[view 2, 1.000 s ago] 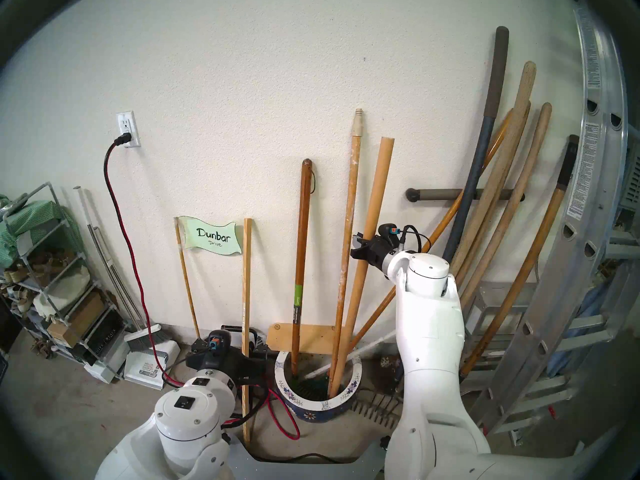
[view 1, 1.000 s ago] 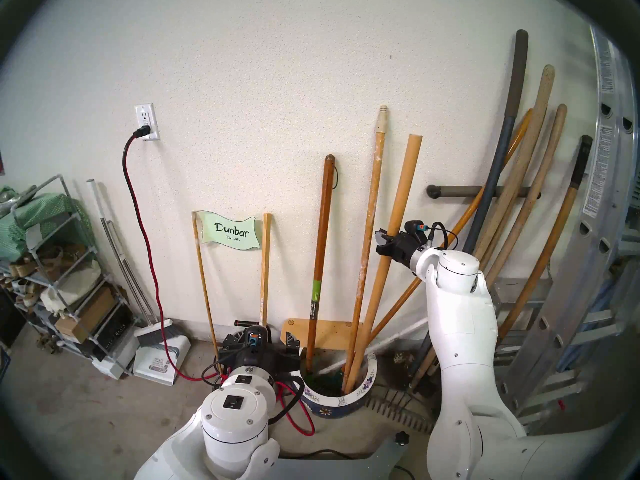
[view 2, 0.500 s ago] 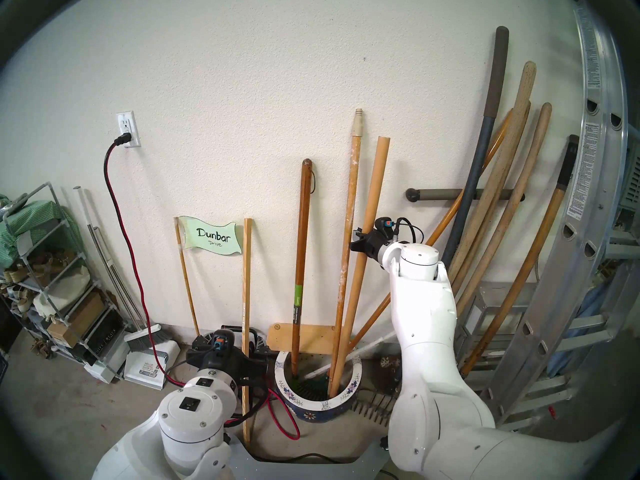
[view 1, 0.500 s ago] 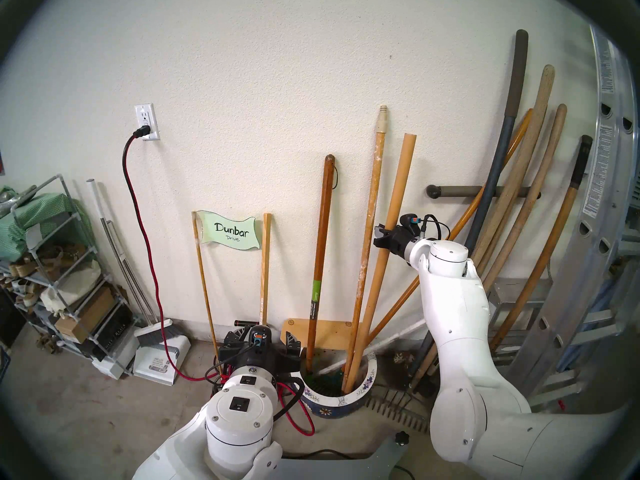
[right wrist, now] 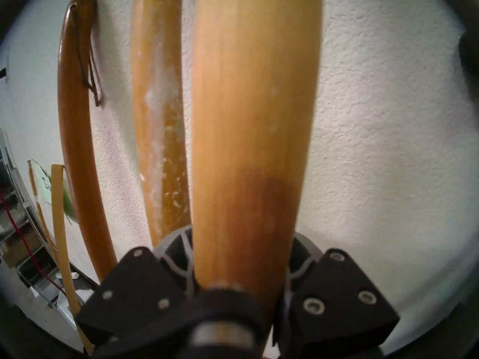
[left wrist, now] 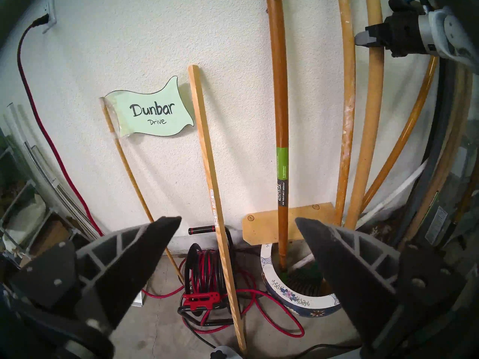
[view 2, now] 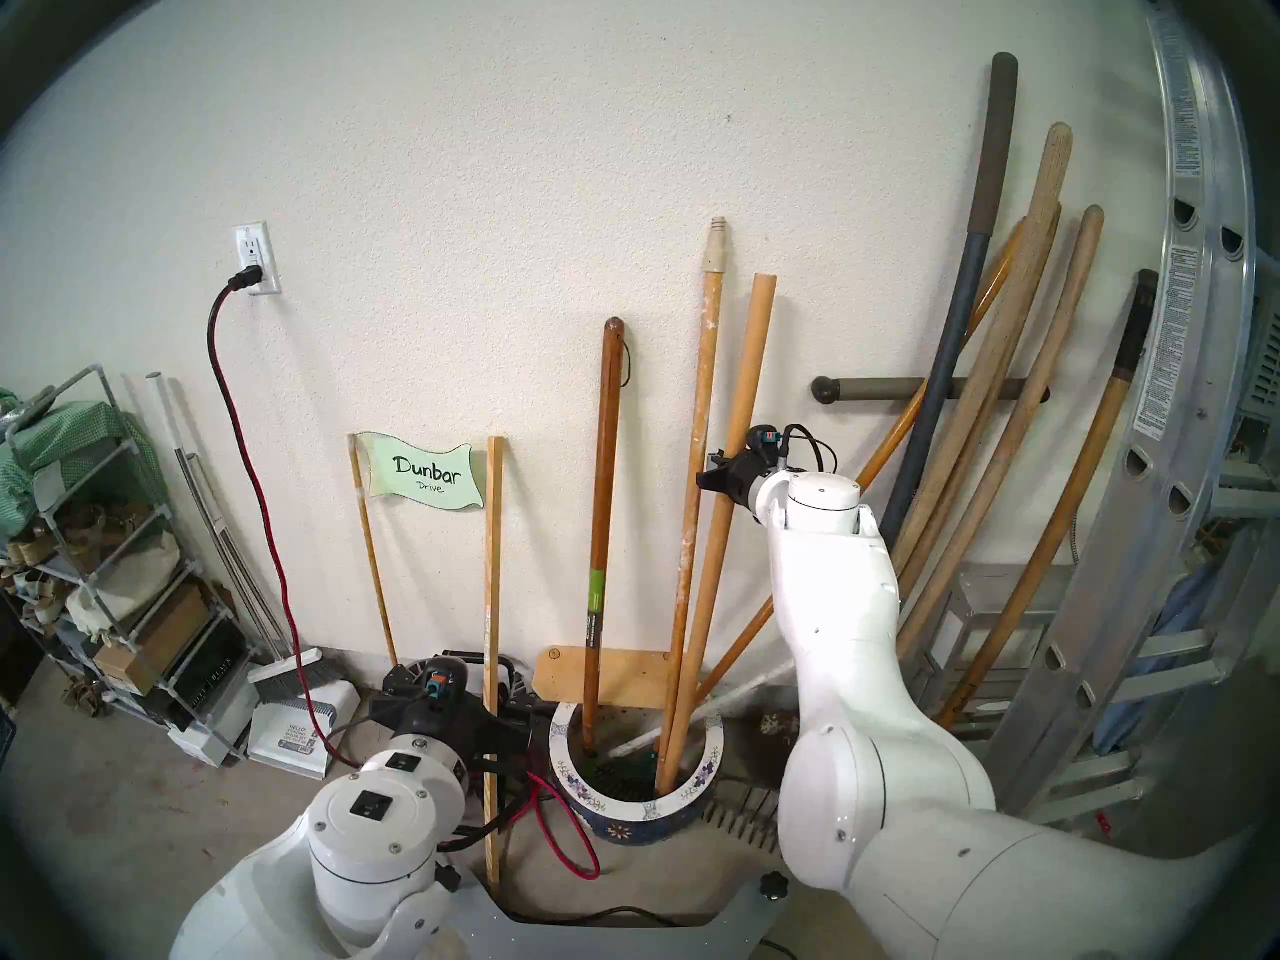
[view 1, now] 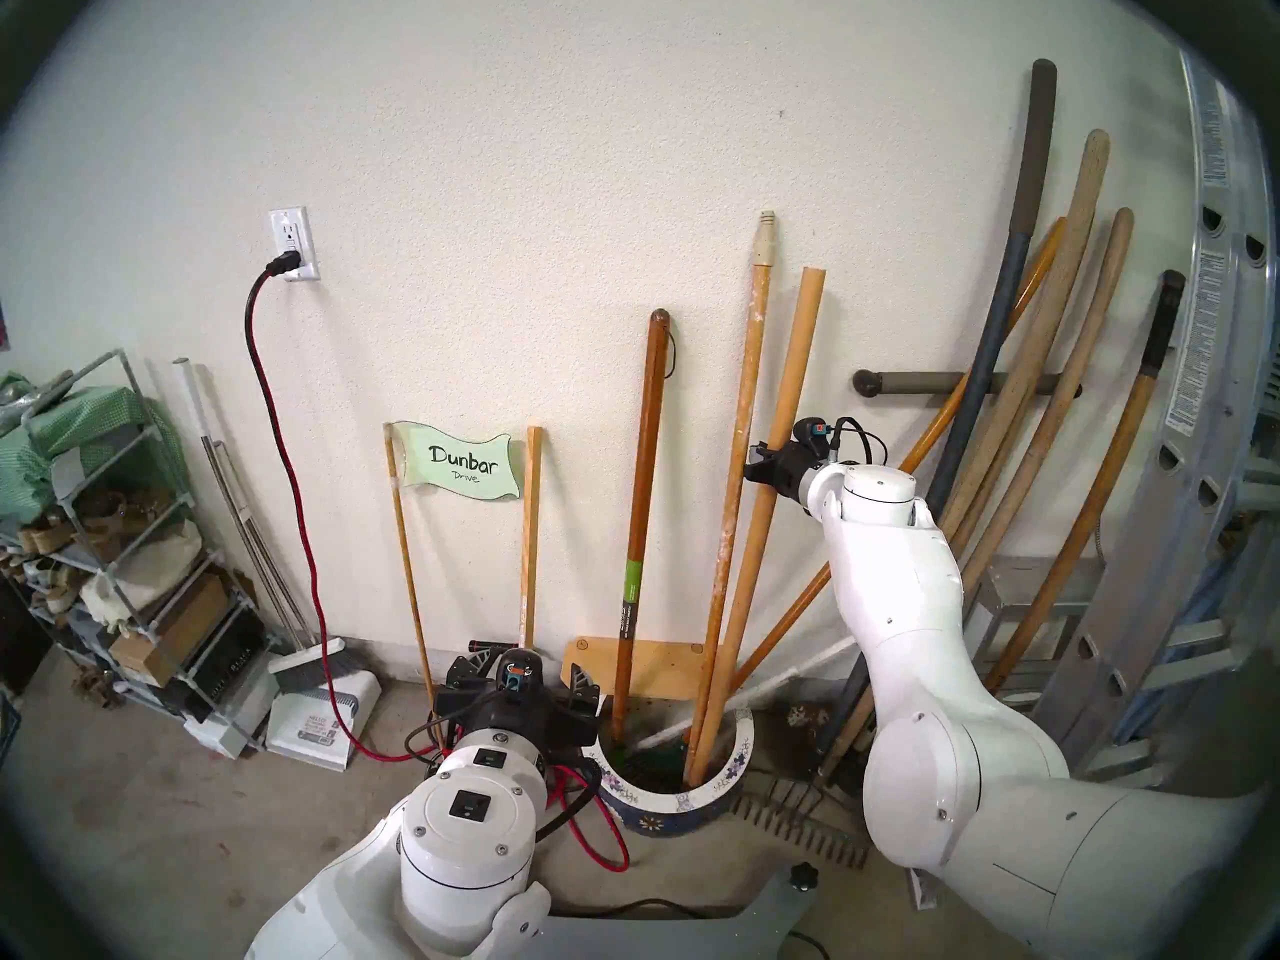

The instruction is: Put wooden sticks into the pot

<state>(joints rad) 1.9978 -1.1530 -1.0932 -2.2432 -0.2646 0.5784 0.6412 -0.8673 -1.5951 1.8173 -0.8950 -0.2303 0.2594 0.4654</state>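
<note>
My right gripper [view 1: 760, 461] clamps the plain pole [view 1: 769, 494] mid-shaft; its foot sits in the pot [view 1: 738, 758] at five o'clock. Stiff, smooth, top-heavy; left gripper [left wrist: 237, 247] gapes empty.

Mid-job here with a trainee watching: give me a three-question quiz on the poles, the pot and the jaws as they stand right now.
1. True or false: the right gripper has its jaws shut on the plain pole.
2. Which holds nothing? A. left gripper B. right gripper
3. Fill in: the paint-flecked pole has its foot inside the ___.

Key: 1 true; 2 A; 3 pot.
</note>
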